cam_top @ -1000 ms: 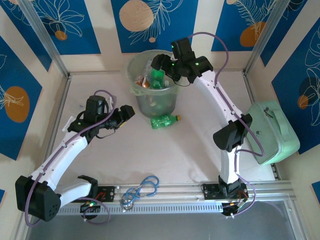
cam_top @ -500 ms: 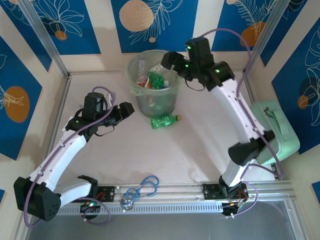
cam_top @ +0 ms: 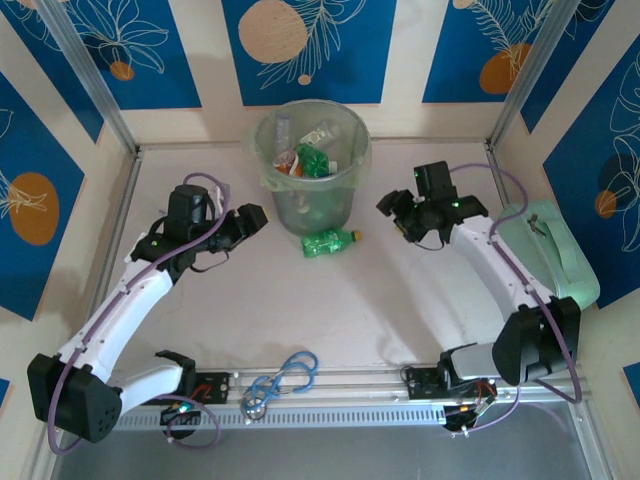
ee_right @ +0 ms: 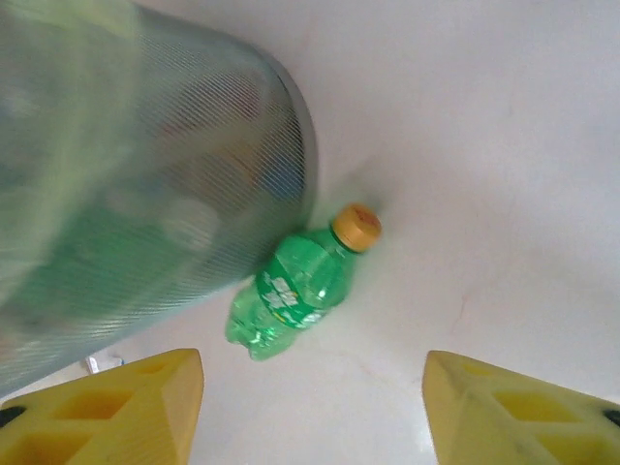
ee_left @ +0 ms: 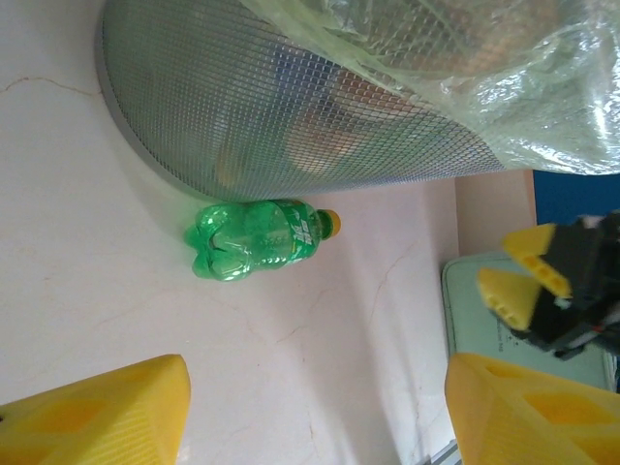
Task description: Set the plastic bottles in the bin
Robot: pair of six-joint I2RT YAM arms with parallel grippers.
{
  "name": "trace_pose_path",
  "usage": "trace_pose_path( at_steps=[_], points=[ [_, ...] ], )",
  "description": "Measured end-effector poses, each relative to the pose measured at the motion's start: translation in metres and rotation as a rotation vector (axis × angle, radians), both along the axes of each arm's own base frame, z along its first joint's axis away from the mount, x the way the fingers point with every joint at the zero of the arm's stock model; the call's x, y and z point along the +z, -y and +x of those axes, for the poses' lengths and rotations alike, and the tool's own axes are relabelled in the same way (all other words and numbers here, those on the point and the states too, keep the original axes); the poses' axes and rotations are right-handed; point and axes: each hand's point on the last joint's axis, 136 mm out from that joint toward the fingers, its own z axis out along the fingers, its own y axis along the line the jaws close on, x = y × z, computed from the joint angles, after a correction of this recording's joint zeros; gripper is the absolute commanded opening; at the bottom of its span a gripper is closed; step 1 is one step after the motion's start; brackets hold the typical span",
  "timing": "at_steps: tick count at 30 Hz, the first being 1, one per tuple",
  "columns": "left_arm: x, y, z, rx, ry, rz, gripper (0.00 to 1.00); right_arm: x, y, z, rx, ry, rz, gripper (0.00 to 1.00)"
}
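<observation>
A green bottle (cam_top: 327,242) with a yellow cap lies on its side on the table, touching the foot of the bin (cam_top: 312,205). The same bottle (ee_left: 254,238) appears in the left wrist view and, as the bottle (ee_right: 295,287), in the right wrist view. The bin (ee_left: 320,107) holds several bottles (cam_top: 312,158), green, clear and orange-red. My left gripper (cam_top: 249,222) stands open to the left of the bin, nothing between its fingers. My right gripper (cam_top: 397,212) is open and empty, well above the table to the right of the bin (ee_right: 145,184).
A mint green case (cam_top: 545,262) rests at the right edge, next to the right arm. A blue-grey looped cable (cam_top: 285,378) lies by the front rail. Walls close in the back and both sides.
The right gripper has left the bin's rim, swinging right and down toward the table. A green bottle it held over the bin now lies inside. The left arm barely moved.
</observation>
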Motion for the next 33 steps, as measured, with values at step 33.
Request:
trace_pose_path(
  at_steps=[33],
  points=[
    [-0.017, -0.002, -0.006, 0.008, -0.033, 0.000, 0.69, -0.131, -0.070, 0.050, -0.137, -0.237, 0.257, 0.59]
  ],
)
